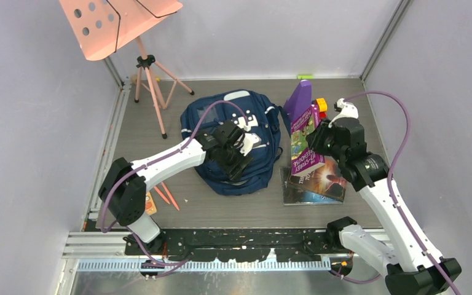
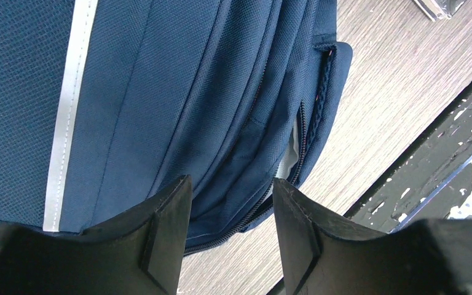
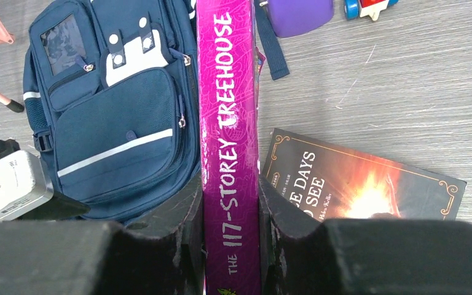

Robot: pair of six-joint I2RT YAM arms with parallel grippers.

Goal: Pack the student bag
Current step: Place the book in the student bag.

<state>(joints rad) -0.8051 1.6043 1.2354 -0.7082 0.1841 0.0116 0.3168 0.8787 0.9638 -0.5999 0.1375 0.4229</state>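
- Reaching from its near-left base, the left arm (image 1: 166, 161) stretches far and right across the table (image 1: 233, 206), with its wrist bent down over the student bag (image 1: 200, 120).
- The left jaws stand apart and grasp nothing. In the wrist view they hang over the bag's edge, beside a partly open zip (image 2: 312, 117) that shows pale lining.
- The student bag lies flat in the middle of the table, front pockets up, between the two arms.
- The right arm (image 1: 369, 172) rises from the near-right base and leans far and left, its wrist turned toward the bag.
- The right jaws are clenched on a magenta book (image 3: 230, 123), pinching it across the spine. The book is held in the air just right of the bag.
- A dark book (image 1: 319, 184) lies flat on the table, partly under the held one.
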